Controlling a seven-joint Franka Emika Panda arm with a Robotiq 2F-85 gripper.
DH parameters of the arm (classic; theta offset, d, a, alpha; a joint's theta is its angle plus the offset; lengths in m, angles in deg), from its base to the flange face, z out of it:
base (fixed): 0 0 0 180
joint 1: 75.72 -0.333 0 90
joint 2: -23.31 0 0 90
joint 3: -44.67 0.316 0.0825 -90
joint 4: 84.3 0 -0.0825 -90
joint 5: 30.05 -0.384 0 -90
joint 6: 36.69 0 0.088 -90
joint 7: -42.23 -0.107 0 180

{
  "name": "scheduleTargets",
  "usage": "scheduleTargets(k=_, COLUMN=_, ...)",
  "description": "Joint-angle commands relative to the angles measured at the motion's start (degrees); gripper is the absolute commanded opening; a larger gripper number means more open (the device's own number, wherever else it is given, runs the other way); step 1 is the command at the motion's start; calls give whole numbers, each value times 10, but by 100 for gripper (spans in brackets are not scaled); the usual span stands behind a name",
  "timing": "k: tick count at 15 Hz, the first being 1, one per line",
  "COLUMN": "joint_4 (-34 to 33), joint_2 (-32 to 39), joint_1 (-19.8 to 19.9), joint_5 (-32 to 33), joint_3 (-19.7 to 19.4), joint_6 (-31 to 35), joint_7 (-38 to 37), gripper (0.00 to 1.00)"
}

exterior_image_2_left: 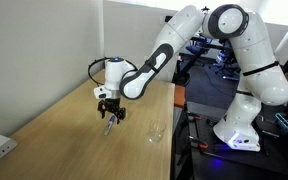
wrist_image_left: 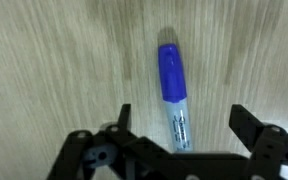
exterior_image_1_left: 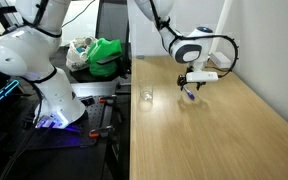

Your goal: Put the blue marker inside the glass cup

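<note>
**Open gripper over blue marker, glass cup off to the side**

Counts: one blue marker (wrist_image_left: 172, 80), one glass cup (exterior_image_2_left: 156, 132), one gripper (wrist_image_left: 180, 114), one arm.

Marker vs gripper: in the wrist view the marker sits centre frame, running top to bottom, slightly tilted. Its lower end reaches down between the two black fingers (wrist_image_left: 246, 124) at the bottom edge. The jaws are spread wide with a clear gap on both sides of the marker, so they grip nothing. In an exterior view the marker shows as a small dark stick right under the gripper (exterior_image_1_left: 192, 86), mid-frame on the wooden table (exterior_image_1_left: 224, 140). Cannot tell from the exterior views how high the fingers are above the wood.

Marker look: bright blue cap on the upper half, pale grey-white barrel with dark print on the lower half, thin and pen-like.

Cup: clear, short, faint outline, upright on the table. It stands apart from the gripper, right of it in an exterior view, near the table edge.

Other: a green bag (exterior_image_1_left: 106, 55) lies upper left, off the table.
</note>
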Motion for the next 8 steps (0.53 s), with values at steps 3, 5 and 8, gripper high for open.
scheduleTargets(k=3, joint_4=-32, joint_2=19, joint_1=-8, joint_5=11, joint_3=-8, joint_6=-36, joint_7=-3, gripper=68)
scheduleTargets(k=5, joint_4=-36, joint_2=22, joint_1=-9, joint_5=11, joint_3=-8, joint_6=-40, joint_7=-3, gripper=52)
scheduleTargets(k=8, joint_4=-40, joint_2=26, joint_1=-9, joint_5=11, joint_3=-8, joint_6=-43, joint_7=-3, gripper=29)
